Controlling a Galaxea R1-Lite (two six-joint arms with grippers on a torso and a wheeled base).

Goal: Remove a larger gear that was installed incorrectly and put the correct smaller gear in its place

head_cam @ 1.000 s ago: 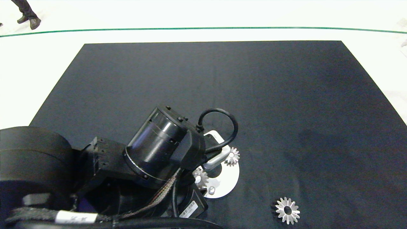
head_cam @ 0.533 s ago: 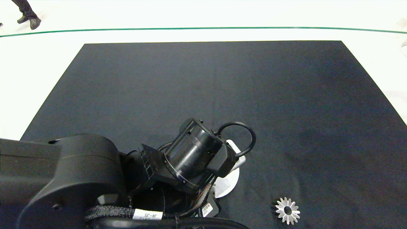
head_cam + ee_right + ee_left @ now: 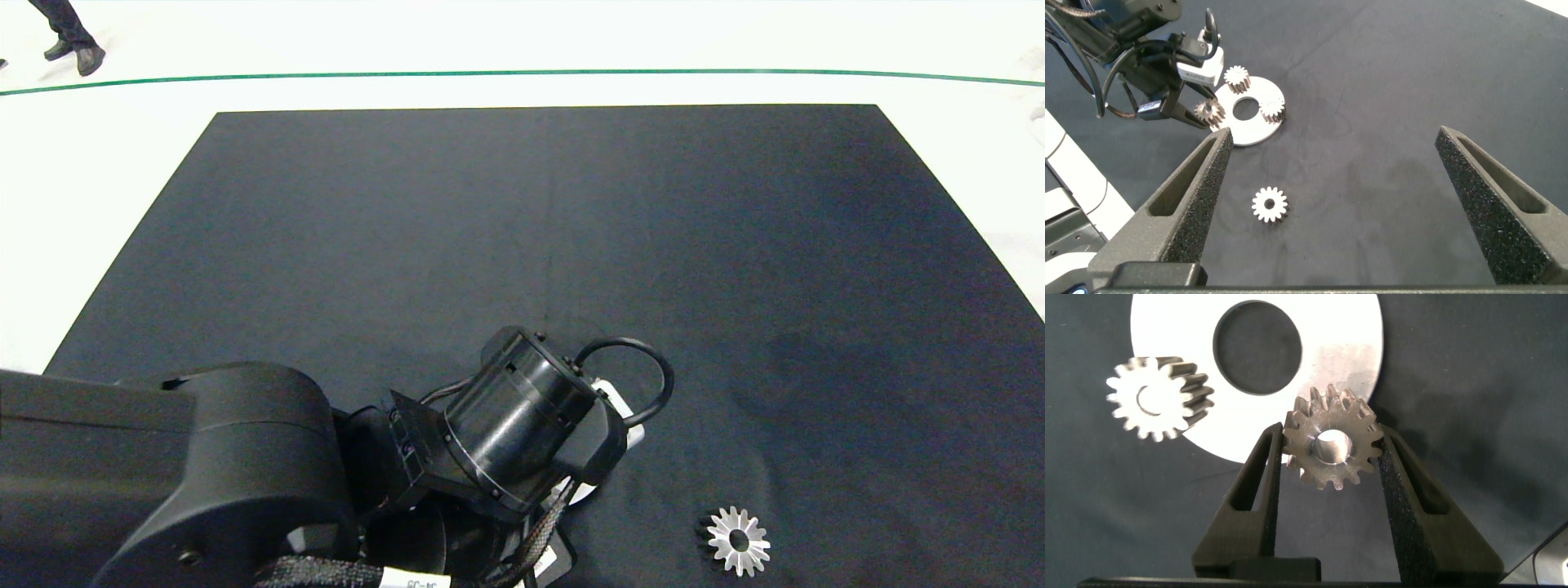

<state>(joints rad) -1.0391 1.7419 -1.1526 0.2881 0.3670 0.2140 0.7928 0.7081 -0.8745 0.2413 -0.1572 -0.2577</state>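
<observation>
My left gripper is shut on the smaller gear, one finger against its teeth on each side. That gear sits over the rim of the white round plate; I cannot tell whether it rests on a peg. A pale small gear stands at the plate's rim beside it. The larger gear, a silver starburst, lies flat on the black mat to the right of the plate, also seen as the larger gear. My right gripper hangs open high above the mat, holding nothing.
In the head view the left arm's wrist covers most of the plate. The right wrist view shows two more small gears on the plate. A person's shoes show beyond the black mat.
The left arm has swung right and down over the plate, hiding its two small gears from the head view. The larger gear has stayed in place on the mat.
</observation>
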